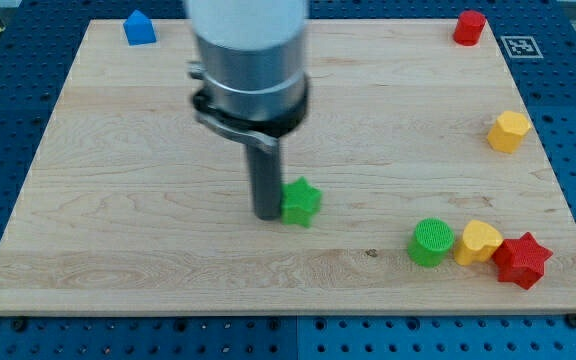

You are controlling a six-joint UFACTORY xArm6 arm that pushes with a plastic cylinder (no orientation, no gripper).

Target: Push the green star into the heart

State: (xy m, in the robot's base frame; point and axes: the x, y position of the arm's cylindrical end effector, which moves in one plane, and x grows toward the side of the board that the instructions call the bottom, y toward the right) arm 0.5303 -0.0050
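The green star [301, 202] lies on the wooden board [118, 220] a little below its middle. My tip [269, 215] stands on the board right at the star's left side, touching it or nearly so. The yellow heart [478, 242] lies near the view's bottom right, well to the right of the star. It sits between a green cylinder [431, 242] on its left and a red star [522, 260] on its right, all three close together.
A blue house-shaped block [139, 28] sits at the view's top left. A red cylinder sits at the top right. A yellow hexagonal block [508, 131] lies near the right edge.
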